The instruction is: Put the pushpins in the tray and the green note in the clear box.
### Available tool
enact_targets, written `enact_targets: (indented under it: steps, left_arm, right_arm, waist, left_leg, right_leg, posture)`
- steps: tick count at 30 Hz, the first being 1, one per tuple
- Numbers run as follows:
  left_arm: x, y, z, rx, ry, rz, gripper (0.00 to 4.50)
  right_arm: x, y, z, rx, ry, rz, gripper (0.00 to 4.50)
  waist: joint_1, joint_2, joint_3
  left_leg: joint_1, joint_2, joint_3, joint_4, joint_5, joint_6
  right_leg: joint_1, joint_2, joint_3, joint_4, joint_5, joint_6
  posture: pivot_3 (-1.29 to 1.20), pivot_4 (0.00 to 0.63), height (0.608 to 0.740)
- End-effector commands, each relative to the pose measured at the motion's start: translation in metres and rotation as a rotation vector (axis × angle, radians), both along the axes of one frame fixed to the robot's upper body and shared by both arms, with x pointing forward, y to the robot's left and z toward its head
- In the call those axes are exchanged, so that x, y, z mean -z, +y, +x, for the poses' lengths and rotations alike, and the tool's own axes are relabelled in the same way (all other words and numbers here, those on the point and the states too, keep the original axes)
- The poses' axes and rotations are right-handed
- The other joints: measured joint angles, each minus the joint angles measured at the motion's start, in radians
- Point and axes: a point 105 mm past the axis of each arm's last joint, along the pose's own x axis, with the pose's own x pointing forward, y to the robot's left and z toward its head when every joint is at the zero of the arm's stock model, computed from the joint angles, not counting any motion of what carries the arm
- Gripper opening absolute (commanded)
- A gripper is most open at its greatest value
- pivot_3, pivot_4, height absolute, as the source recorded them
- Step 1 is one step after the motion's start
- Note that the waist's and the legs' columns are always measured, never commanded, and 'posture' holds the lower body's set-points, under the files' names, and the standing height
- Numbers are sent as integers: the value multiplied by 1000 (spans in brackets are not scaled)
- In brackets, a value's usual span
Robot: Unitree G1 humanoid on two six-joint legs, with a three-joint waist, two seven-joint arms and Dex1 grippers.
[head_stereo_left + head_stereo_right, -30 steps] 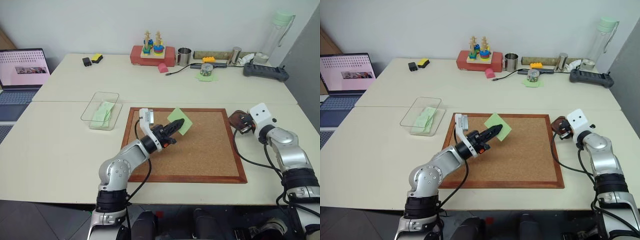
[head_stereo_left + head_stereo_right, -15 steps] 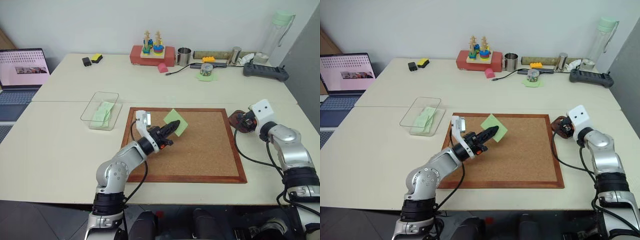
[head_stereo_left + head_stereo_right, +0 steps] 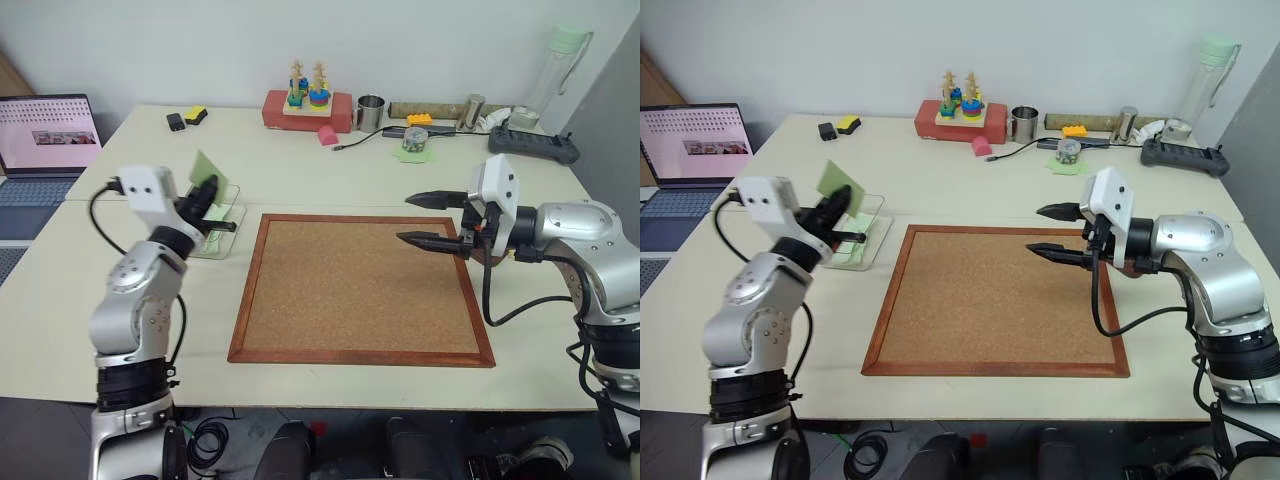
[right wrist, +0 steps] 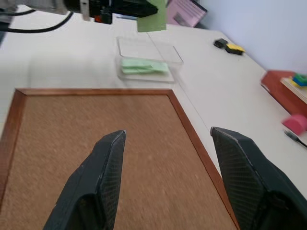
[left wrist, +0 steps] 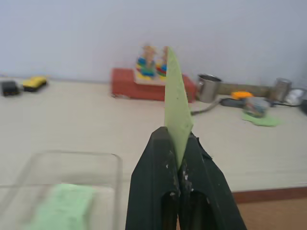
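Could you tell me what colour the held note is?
Light yellow-green note, clearest in the left wrist view.

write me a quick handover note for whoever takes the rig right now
Left gripper: shut on the green note, held upright above the clear box.
Right gripper: open, empty, over the cork board's right side.
Clear box: holds paler green papers; note not yet in.
Tray and pushpins: hidden behind the right arm, so can't confirm pins are in.
Left: lower and release the note into the box, then check the tray.
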Motion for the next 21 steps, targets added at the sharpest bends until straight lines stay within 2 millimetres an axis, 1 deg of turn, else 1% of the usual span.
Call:
enact_targets:
  steps: [1,4,6,10,11,13,14,15,16,19,21]
  left_arm:
    - [-13,25,5,-100,-35,149,0]
    - [-7,28,11,-77,12,157,0]
    - [0,30,15,-68,53,169,0]
    - [7,35,19,-78,91,174,0]
    - [8,34,19,-68,98,177,391]
    - [8,32,20,-53,100,186,605]
    - [8,31,19,-50,97,194,912]
    - [7,31,19,-48,95,196,1013]
    - [6,31,18,-44,92,195,1206]
    - [4,28,17,-26,85,206,1893]
    - [3,27,16,-20,84,214,2269]
  right_arm:
    - [-2,5,-1,-34,-12,-15,2957]
    - [4,5,-1,-38,-7,-31,2957]
    - [4,7,-1,-44,-4,-29,2957]
    - [5,7,-3,-53,3,-29,2957]
    - [6,7,-4,-52,6,-32,3014]
    - [8,6,-4,-48,10,-40,3014]
    - [9,4,-4,-44,9,-45,3014]
    - [9,4,-4,-40,9,-48,3014]
    - [10,3,-4,-37,9,-50,3014]
    - [12,1,-4,-28,10,-58,3014]
    - [13,0,-3,-23,8,-61,3014]
  waist:
    - [2,0,0]
    - [3,0,0]
    - [2,0,0]
    - [-1,0,0]
    - [-1,0,0]
    - [-3,0,0]
    - [-3,0,0]
    - [-3,0,0]
    - [-2,0,0]
    - [-2,0,0]
    - [-2,0,0]
  left_leg:
    - [0,0,0,0,0,0]
    - [-2,0,0,0,0,0]
    - [-3,0,0,-1,0,0]
    - [-3,0,0,-1,0,-1]
    - [-4,1,-1,-1,0,-1]
    - [-6,1,-1,-1,0,-1]
    - [-9,1,-1,0,0,-1]
    - [-12,1,-1,0,0,-1]
    - [-14,1,-1,0,0,-2]
    - [-15,1,-1,0,1,-3]
    - [-15,1,-1,0,1,-3]
  right_leg:
    - [0,0,-1,0,0,0]
    - [-2,0,-1,0,0,0]
    - [-3,0,-1,0,0,0]
    - [-5,0,0,1,0,0]
    - [-6,0,0,2,0,0]
    - [-8,0,0,2,0,0]
    - [-11,0,0,3,0,0]
    - [-15,0,1,5,0,0]
    - [-17,0,1,5,1,-1]
    - [-18,0,1,4,1,-1]
    - [-18,0,1,4,1,-1]
  posture:
    - [0,150,740]
    - [0,150,740]
    - [0,150,740]
    - [0,150,740]
    - [0,150,740]
    - [0,150,740]
    - [0,150,740]
    - [0,150,740]
    - [0,150,740]
    - [0,150,740]
    - [0,150,740]
